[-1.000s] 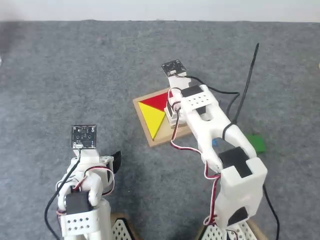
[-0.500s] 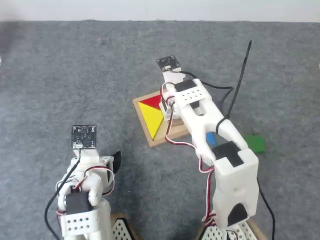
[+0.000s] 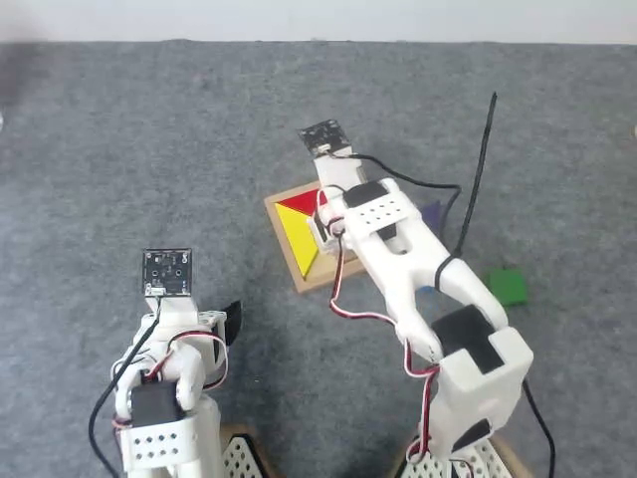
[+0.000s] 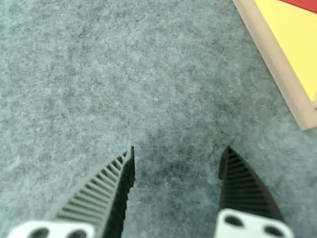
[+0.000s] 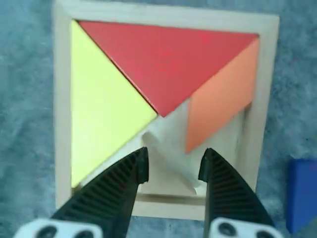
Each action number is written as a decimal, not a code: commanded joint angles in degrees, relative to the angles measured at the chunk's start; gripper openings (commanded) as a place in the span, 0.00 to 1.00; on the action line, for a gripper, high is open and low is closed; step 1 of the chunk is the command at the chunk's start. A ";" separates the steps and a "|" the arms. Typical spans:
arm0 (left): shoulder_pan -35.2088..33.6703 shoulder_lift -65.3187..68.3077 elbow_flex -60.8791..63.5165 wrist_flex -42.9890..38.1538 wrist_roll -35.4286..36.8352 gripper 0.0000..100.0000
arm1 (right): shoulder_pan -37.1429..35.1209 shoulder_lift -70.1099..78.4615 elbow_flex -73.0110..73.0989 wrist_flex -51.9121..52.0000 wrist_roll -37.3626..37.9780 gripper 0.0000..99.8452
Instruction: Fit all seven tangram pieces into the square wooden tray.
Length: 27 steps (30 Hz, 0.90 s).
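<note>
Hovering above the tray (image 5: 268,99), the right gripper (image 5: 176,151) is only partly open; the orange piece (image 5: 223,94) could be clipped on descent.

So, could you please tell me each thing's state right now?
wooden tray: partly filled
red piece: in tray
yellow piece: in tray
orange piece: in tray
blue piece: loose on carpet
green piece: loose on carpet
purple piece: loose on carpet
left gripper: open, empty
right gripper: above the tray

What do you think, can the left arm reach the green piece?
Probably not: the green piece lies beyond the right arm, which stands between it and the left gripper.
</note>
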 commanded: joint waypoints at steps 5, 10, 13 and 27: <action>0.00 -1.23 -1.27 0.26 0.44 0.27 | -2.77 -3.65 0.70 -1.19 2.02 0.19; 0.09 -1.23 -1.27 0.26 0.44 0.27 | -4.44 -3.65 2.99 -1.19 2.81 0.19; 0.09 -1.23 -1.27 0.26 0.44 0.27 | -3.65 -3.65 3.08 -1.36 3.08 0.19; 0.00 -1.23 -1.27 0.26 0.44 0.27 | 4.26 2.07 -6.07 0.66 2.64 0.19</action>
